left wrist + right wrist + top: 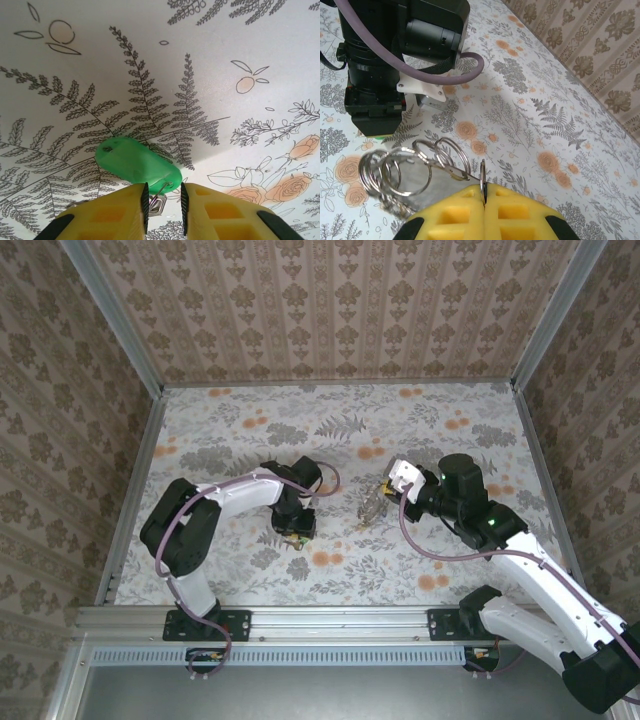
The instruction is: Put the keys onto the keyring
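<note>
keyring [483, 175] pinched edge-on in right end effector [484, 189], its other loops clearly visible.

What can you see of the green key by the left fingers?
The green key has a glossy green plastic head, a long oval with a small hole at its far end. It lies flat on the fern-printed table cover, slanting away leftward in the left wrist view. Thin silvery metal at its near end sits between the left gripper's yellow fingers, narrowly apart; contact is unclear.
</note>
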